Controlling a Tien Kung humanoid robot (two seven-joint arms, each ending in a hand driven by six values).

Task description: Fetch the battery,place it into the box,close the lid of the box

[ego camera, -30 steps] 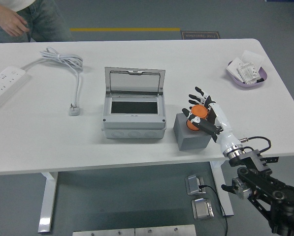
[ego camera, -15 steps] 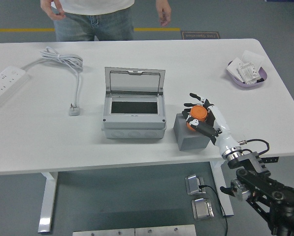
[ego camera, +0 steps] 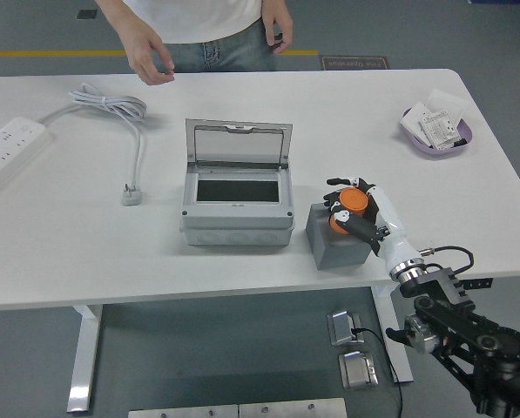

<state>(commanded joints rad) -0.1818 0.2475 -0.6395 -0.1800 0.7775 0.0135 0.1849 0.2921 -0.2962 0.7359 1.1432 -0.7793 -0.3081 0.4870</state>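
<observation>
We see the orange battery [ego camera: 350,209] on top of a grey block [ego camera: 340,238] near the table's front edge, with the right hand [ego camera: 361,212] wrapped around it — fingers curled around its far side, thumb across the front, so the hand is closed on the battery. The right arm runs down from there off the table's near edge to the lower right corner. Just left of the block, close beside it, sits the grey box [ego camera: 237,205], its clear lid [ego camera: 239,144] tilted up at the back and the dark inside showing. Farther left a white plug [ego camera: 132,193] lies flat, its cable [ego camera: 111,106] looping back toward a power strip [ego camera: 9,150] at the left edge. At the far right corner of the table [ego camera: 347,113] a purple tray [ego camera: 438,128] holds some white packets. A person stands at the far side — one hand [ego camera: 151,64] hangs over the table's far edge with fingers loosely bent, the other hand [ego camera: 280,34] by the hip, neither touching anything.
</observation>
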